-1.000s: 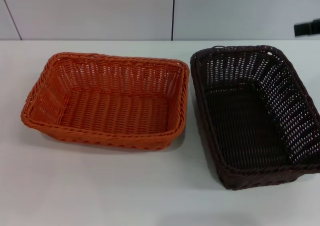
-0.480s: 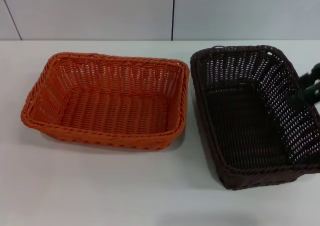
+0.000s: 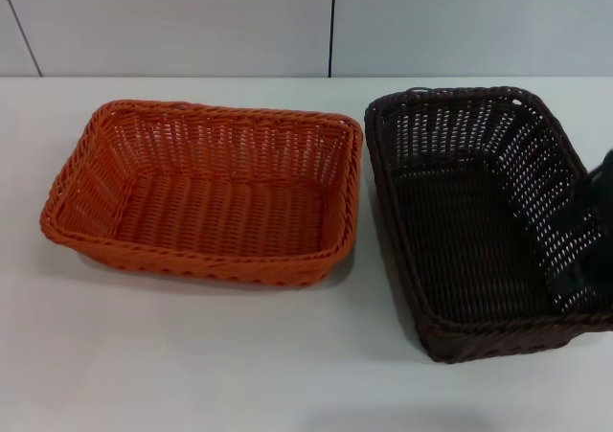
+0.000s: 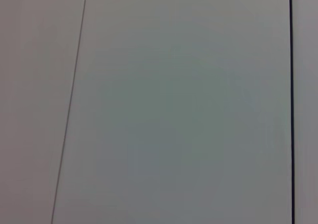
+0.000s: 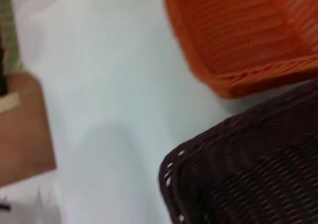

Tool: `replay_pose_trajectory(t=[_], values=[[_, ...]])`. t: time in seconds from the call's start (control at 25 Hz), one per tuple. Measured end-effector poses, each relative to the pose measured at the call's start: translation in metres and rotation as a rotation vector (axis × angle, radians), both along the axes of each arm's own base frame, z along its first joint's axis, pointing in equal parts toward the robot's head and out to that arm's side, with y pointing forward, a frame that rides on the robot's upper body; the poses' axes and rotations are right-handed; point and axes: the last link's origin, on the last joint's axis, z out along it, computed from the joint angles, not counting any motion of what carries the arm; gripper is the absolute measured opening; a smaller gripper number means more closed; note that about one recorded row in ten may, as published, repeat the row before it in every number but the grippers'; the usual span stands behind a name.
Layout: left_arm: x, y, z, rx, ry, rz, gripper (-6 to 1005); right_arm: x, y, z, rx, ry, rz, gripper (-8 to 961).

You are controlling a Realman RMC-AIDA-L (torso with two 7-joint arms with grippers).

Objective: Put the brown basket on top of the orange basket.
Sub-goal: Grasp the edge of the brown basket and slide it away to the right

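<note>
Two baskets sit side by side on the white table [image 3: 192, 355], both upright and open to the top. The orange basket [image 3: 206, 193] is on the robot's left, its long side running across the view. The brown basket [image 3: 484, 221] is on the right, turned so its long side runs away from the robot. Their rims come very close at the far corners in the middle; whether they touch is hard to say.

At the right edge of the head view a dark shape shows: the right gripper [image 3: 596, 223], over the brown basket's outer side wall, partly hiding the open weave. Only a blurred dark mass is visible, so I cannot tell whether its pincer is wide, narrow or gripping anything.

The right wrist view looks down close on the brown basket [image 5: 248, 174], one rounded corner of its braided rim at the lower right of the frame, with the orange basket [image 5: 243, 35] beyond it and bare white table [image 5: 99, 85] between and beside them. A brownish surface [image 5: 22, 129] shows off past the table's edge.

The left arm is out of the head view. Its wrist camera sees only a pale panelled wall [image 4: 174, 110] with thin dark seams.
</note>
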Motion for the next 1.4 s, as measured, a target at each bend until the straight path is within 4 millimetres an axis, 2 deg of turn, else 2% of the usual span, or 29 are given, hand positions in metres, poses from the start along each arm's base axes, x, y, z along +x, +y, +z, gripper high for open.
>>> replay_pose_trajectory(t=[0.36, 1.4], values=[[-0.002, 0.000, -0.002, -0.011, -0.009, 0.013, 752, 0.004, -0.003, -0.028, -0.078, -0.105, 0.029, 734], [-0.002, 0.001, -0.002, -0.011, -0.012, 0.012, 752, 0.017, 0.001, -0.071, -0.147, -0.165, 0.024, 734]])
